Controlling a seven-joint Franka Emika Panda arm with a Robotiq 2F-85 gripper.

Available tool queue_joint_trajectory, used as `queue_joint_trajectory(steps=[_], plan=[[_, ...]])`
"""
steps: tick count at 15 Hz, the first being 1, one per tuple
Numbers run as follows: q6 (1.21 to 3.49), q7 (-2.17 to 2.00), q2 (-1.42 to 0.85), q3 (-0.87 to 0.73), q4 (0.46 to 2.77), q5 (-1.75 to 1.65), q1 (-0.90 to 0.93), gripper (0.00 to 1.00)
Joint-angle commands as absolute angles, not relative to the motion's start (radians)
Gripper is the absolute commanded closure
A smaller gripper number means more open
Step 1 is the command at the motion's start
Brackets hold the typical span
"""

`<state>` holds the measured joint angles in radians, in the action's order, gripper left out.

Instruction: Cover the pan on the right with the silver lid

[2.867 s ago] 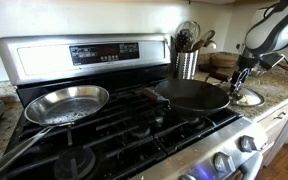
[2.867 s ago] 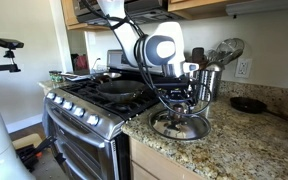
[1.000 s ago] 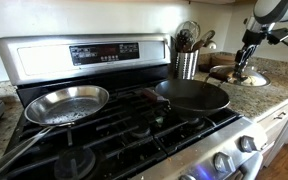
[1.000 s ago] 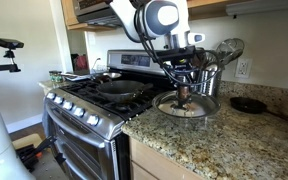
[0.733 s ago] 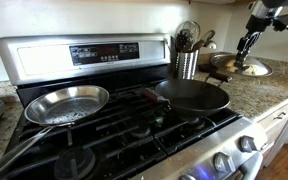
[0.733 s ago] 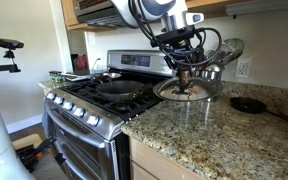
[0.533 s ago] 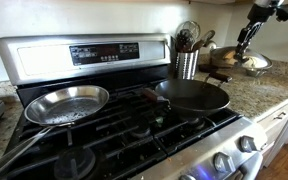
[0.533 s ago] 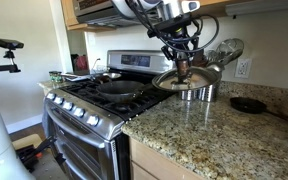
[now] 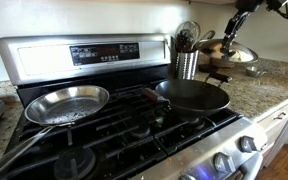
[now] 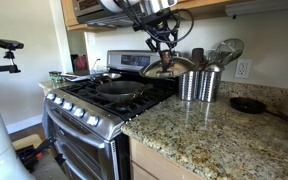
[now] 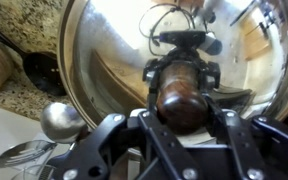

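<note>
The dark black pan [image 9: 192,94] sits on the stove's right burner, and it also shows on the stove in an exterior view [image 10: 117,88]. The silver lid [image 9: 235,54] hangs tilted in the air above the counter, next to the utensil holder. My gripper [image 9: 233,38] is shut on its brown centre knob [image 11: 181,95]. In the wrist view the lid [image 11: 104,50] fills most of the picture, with my gripper [image 11: 181,102] clamped on both sides of the knob. Another exterior view shows the lid [image 10: 171,68] under my gripper [image 10: 165,55], near the stove's edge.
A shiny steel pan [image 9: 69,102] rests on the left burner. Metal utensil holders [image 10: 199,85] stand on the granite counter by the stove. A small black skillet [image 10: 249,104] lies further along the counter. The stove's back panel [image 9: 84,52] rises behind the burners.
The gripper has lifted the lid off the counter and carried it up beside the utensil holders. The pans have not moved.
</note>
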<state>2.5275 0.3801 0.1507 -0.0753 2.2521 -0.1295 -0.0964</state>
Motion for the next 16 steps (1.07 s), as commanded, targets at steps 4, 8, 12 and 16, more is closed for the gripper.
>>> queue_joint_trajectory(steps=[4,8,12,16], plan=[[2.545,0.359,0.184,-0.011,2.312,-0.114,0.005,0.79],[2.532,0.387,0.209,0.024,2.341,-0.084,0.059,0.79],[2.551,0.436,0.199,0.049,2.364,-0.032,0.112,0.79],[2.541,0.490,0.184,0.061,2.383,0.021,0.149,0.79]])
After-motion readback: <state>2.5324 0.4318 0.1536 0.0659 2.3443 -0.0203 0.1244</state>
